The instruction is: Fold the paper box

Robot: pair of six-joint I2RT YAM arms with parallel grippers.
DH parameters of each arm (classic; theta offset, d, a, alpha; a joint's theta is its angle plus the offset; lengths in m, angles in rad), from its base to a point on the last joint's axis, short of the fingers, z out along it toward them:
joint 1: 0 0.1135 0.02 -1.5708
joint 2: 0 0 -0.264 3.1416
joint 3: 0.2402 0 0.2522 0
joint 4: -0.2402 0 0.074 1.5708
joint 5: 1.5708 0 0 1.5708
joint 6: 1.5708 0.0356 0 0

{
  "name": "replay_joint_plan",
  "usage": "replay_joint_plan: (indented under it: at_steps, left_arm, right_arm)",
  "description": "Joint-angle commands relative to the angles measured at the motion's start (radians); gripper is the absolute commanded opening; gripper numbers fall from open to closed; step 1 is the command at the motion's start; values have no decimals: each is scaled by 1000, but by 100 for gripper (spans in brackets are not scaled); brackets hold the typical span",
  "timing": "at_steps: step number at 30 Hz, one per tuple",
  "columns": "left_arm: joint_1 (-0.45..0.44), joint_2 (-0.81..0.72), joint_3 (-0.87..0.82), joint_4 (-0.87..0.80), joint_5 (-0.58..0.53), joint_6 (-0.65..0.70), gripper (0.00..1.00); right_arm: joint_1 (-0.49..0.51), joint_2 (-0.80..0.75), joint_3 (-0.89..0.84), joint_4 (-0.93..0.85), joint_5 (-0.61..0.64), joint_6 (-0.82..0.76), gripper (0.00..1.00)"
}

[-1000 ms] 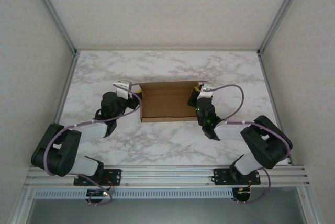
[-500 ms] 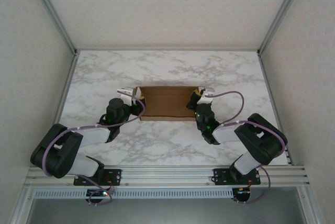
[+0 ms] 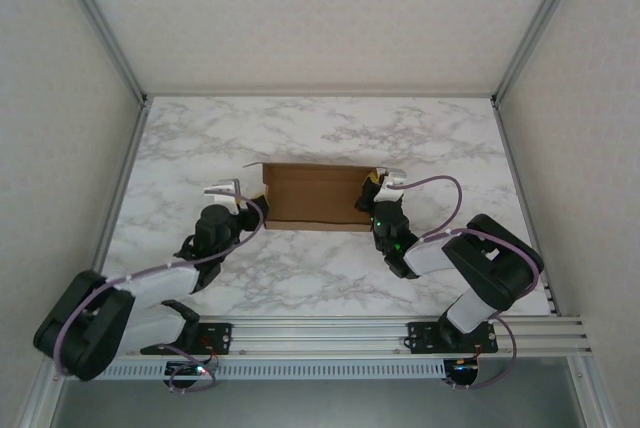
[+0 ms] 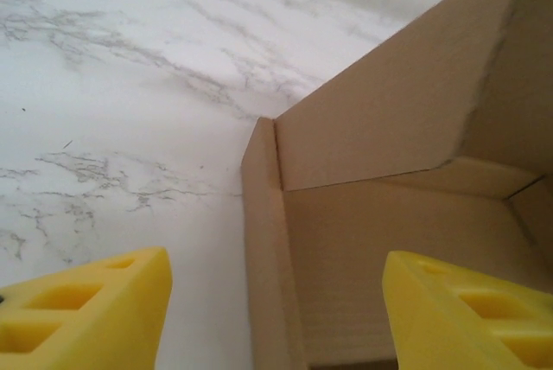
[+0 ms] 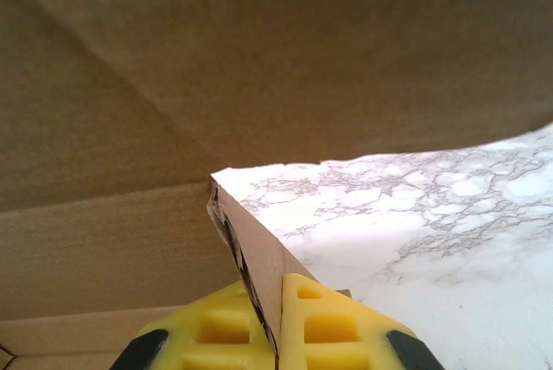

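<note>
Roughly halfway on this one, I'd say. The paper box sits open side up in the middle of the marble worktop, a bit toward the far edge, and it already reads as a shallow tray instead of a flat sheet. In the left wrist view a back wall and the left side wall stand up and meet at a corner, with a flap standing out to the left from it. What's left, as far as I can judge: the side walls don't look locked in, and the lid isn't closed or tucked (a big cardboard panel hangs over the right wrist camera, probably that lid, though I can't say for sure).

The left hand is at the box's left end, fingers spread wide. Seen from its wrist it straddles the left wall, one finger over bare worktop and the other inside the tray, and neither clearly touches cardboard.

The right hand is at the right end with its fingers pressed together, pinching the upright edge of the right side wall.
</note>
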Motion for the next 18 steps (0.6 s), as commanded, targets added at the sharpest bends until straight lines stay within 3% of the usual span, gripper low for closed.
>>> replay_joint_plan:
  at_steps: [1,4,8,11,18]
  left_arm:
    - [-39,-148,-53,-25,-96,-110,67]
    - [-102,-309,-57,-106,-178,-98,63]
    - [-223,-492,-6,-263,-441,-108,60]
    - [-252,-511,110,-401,-581,-187,59]
    - [-251,-115,632,-628,-348,54,68]
  right_arm:
    - [24,61,-28,-219,-47,2,0]
    - [24,66,-20,-218,-52,1,0]
    - [24,60,-13,-227,-49,4,0]
    - [24,57,-6,-244,-52,3,0]
    - [25,64,5,-259,-63,3,2]
